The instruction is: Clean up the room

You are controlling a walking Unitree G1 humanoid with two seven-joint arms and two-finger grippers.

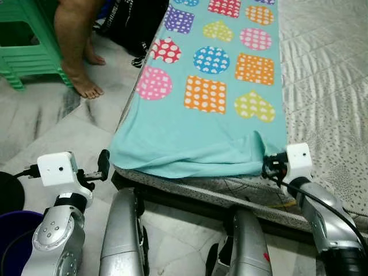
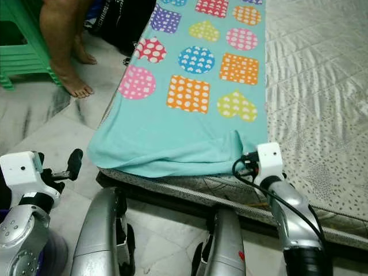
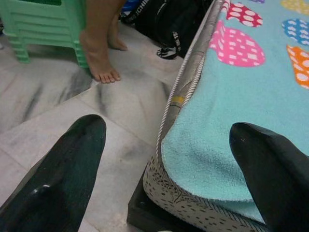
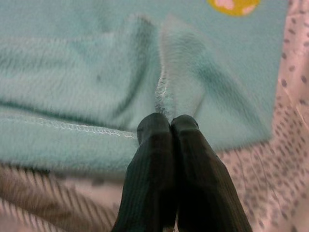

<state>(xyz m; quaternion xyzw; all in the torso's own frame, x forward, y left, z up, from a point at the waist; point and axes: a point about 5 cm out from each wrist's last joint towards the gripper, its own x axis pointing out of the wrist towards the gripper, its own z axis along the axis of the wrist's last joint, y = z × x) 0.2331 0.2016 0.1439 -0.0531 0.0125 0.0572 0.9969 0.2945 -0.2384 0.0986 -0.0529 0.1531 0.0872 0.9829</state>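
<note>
the blanket (image 1: pixel 218 109) lies on the mattress (image 1: pixel 328 86), along its left side. left of the mattress, on the floor (image 1: pixel 57 126), stand a person's feet (image 1: pixel 80 80), a stool (image 1: pixel 26 46) beside them.

One turquoise blanket (image 1: pixel 201 132), one mattress (image 1: pixel 328 86), one green stool (image 1: pixel 26 40), one black bag (image 1: pixel 129 23), two bare feet (image 1: pixel 83 83), two grippers.

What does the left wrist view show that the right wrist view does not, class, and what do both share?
Left wrist view: open fingers of the left gripper beside the mattress corner, a person's foot, a green stool, a black bag. Right wrist view: the right gripper shut on a pinched hem fold. Both show the teal blanket.
</note>
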